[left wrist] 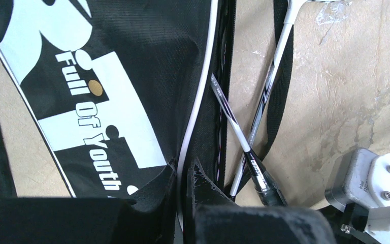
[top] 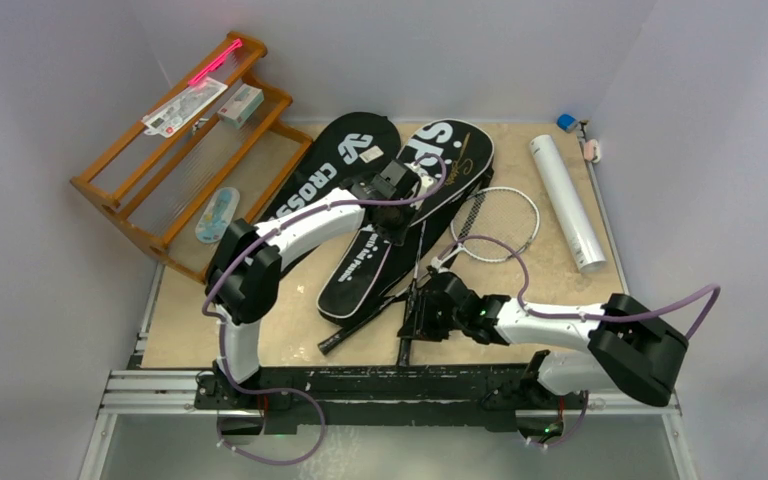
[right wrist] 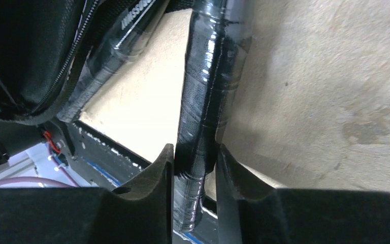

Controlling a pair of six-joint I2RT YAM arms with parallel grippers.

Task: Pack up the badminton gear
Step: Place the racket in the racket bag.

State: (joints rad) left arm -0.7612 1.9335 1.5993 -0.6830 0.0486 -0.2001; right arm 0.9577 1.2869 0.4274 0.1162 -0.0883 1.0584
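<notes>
- Beige worktop (top: 260,330), walled in white, is spread with the gear: the CROSSWAY cover (top: 335,165) and SPORT cover (top: 360,280) lie side by side, and the white tube (top: 567,205) is set well apart on the right.
- The SPORT cover's piped edge is pinched by the left hand (left wrist: 183,173), which is fully closed on it, presumably so that the mouth is held open.
- A black racket handle (right wrist: 203,76) is clamped between the narrowly parted pads of the right hand (right wrist: 194,157). The racket head (top: 500,225) is already inside the cover.
</notes>
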